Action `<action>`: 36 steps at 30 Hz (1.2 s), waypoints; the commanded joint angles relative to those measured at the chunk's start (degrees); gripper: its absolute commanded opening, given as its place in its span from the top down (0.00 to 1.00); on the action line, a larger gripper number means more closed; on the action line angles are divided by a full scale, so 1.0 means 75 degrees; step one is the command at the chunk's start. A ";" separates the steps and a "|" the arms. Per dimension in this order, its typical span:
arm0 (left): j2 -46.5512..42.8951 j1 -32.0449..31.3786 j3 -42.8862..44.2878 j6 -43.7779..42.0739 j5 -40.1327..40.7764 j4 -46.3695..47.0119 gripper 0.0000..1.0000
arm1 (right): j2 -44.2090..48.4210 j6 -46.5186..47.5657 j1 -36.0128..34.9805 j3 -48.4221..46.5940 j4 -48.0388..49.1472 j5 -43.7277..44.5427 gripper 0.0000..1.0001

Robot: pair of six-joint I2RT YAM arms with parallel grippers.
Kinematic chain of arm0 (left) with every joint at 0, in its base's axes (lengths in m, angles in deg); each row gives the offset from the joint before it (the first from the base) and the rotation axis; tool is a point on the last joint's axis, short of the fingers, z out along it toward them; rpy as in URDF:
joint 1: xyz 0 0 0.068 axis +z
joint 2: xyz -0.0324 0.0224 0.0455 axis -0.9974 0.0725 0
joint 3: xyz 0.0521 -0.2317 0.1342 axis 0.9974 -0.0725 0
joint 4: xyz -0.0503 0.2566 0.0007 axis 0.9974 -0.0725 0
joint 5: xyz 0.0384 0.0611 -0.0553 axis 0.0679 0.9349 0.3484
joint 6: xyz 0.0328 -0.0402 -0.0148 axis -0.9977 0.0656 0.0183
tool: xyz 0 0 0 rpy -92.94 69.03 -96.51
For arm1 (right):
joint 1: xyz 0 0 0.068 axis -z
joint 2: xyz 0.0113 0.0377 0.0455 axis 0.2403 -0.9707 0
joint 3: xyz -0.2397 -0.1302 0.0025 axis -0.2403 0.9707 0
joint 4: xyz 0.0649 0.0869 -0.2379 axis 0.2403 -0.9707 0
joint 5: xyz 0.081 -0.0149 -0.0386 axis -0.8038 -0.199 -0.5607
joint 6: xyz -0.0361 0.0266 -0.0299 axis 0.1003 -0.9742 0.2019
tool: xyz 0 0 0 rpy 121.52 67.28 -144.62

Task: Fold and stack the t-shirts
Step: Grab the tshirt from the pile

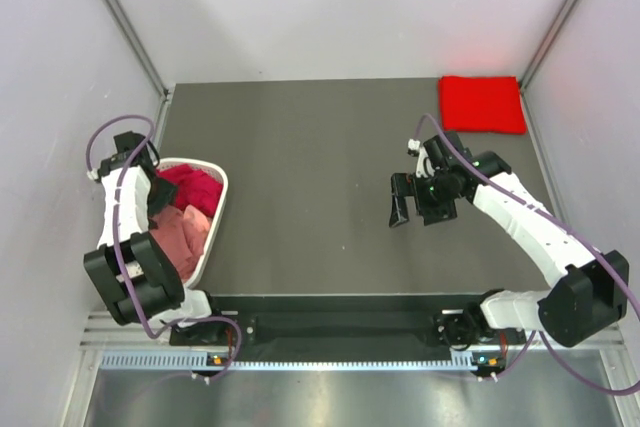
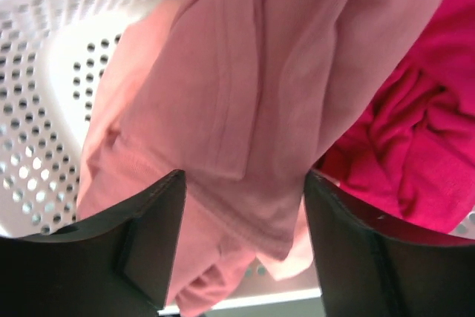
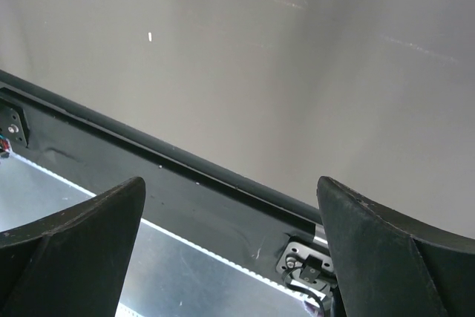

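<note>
Done: one bright red t-shirt (image 1: 482,104), folded flat, at the 1 o'clock corner of the table (image 1: 300,167). Outstanding: a salmon pink t-shirt (image 2: 245,87) and a dark crimson t-shirt (image 2: 415,139), both crumpled in the white basket (image 1: 223,197) at 9 o'clock, neither gripped, so most of the task appears to remain. The left gripper (image 2: 245,213) hangs over the salmon shirt with fingers wide; the right gripper (image 3: 230,213), fingers wide and empty, sits above bare table toward 3 o'clock.

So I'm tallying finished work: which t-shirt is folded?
The bright red t-shirt, a flat rectangle at the far right corner of the table; the salmon pink shirt and crimson shirt lie crumpled in the basket.
</note>
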 commanded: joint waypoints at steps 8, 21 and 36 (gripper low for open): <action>0.0414 0.0094 0.0084 -0.0674 -0.0218 0.1238 0.74 | -0.0041 -0.0005 -0.0031 -0.0155 -0.0060 0.0017 0.00; -0.0524 0.0094 0.0129 -0.0651 0.0882 0.0618 0.66 | -0.0193 0.0112 -0.0031 -0.0306 -0.0329 -0.0030 0.00; -0.0219 0.0702 0.0214 -0.0897 0.0229 0.0453 0.78 | -0.0615 0.0018 -0.0230 -0.0670 -0.0528 -0.0147 0.00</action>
